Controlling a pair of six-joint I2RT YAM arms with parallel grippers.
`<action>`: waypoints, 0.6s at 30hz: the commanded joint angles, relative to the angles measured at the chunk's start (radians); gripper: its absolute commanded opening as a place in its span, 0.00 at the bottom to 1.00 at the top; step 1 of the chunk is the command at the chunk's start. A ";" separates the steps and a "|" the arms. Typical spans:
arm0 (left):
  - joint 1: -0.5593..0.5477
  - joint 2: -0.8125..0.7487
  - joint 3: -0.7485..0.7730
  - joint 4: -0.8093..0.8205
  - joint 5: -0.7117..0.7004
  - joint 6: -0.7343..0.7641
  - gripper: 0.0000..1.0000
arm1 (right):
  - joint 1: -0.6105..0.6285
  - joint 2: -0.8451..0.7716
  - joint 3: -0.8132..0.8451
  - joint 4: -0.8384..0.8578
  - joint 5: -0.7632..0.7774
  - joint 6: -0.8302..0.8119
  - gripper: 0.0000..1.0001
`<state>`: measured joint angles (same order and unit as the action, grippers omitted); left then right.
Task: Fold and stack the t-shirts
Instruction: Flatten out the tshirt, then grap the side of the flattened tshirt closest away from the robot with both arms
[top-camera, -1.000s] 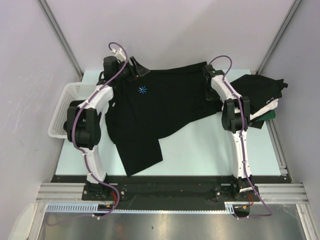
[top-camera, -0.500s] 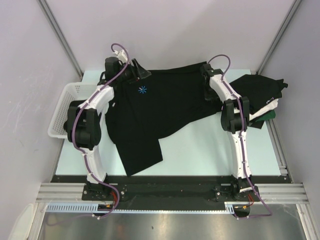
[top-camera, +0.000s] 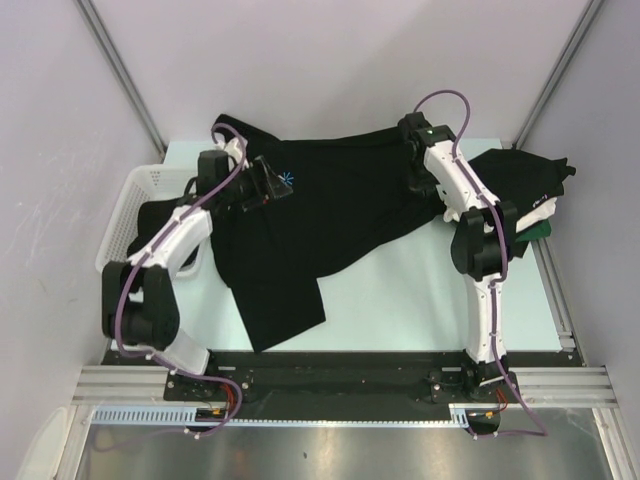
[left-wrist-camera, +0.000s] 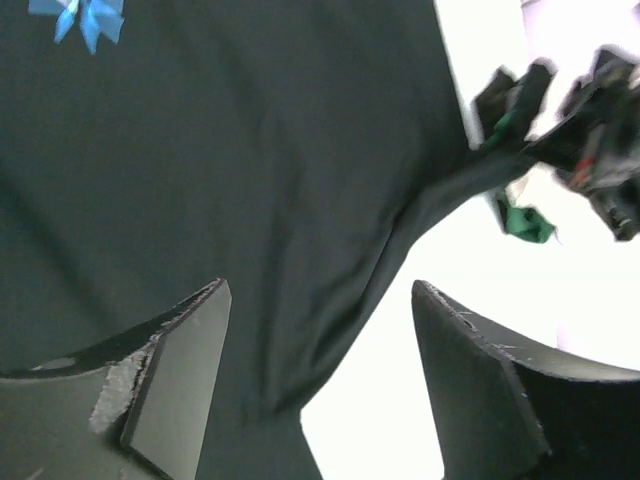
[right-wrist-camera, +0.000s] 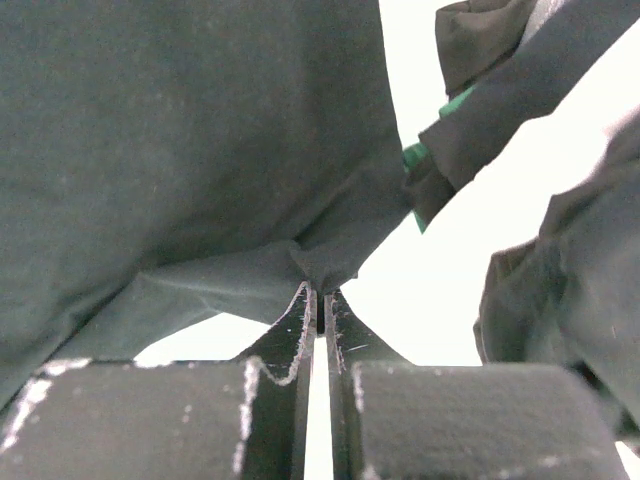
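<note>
While a pile of folded shirts (top-camera: 522, 185) already sits at the right edge of the table (top-camera: 400, 300), black on top with white and green showing beneath, the black t-shirt (top-camera: 330, 215) with the blue chest mark lies spread and uneven across the middle. I judge its fold barely begun and its stacking not yet done. The right gripper (right-wrist-camera: 318, 292) is clamped on a pinch of that shirt's edge near its far right corner. The left gripper (left-wrist-camera: 320, 300) hangs over the chest area, jaws wide with nothing between them. The overhead view gives the layout and the white mesh basket (top-camera: 130, 215) at the left but hides the right gripper's jaws. Only the wrist views settle the grip and the gap.
</note>
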<state>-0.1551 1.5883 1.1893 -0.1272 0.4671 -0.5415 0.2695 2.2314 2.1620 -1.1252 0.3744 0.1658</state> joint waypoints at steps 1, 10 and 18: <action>-0.027 -0.171 -0.128 -0.098 -0.087 -0.024 0.81 | 0.002 -0.059 -0.033 -0.010 -0.022 0.012 0.00; -0.095 -0.392 -0.318 -0.288 -0.135 -0.107 0.94 | 0.000 -0.082 -0.071 -0.001 -0.069 0.011 0.00; -0.190 -0.540 -0.474 -0.454 -0.235 -0.172 0.97 | 0.013 -0.088 -0.085 0.002 -0.086 0.011 0.00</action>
<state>-0.2924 1.1221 0.7845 -0.4854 0.3080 -0.6464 0.2729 2.2082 2.0762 -1.1244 0.3050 0.1658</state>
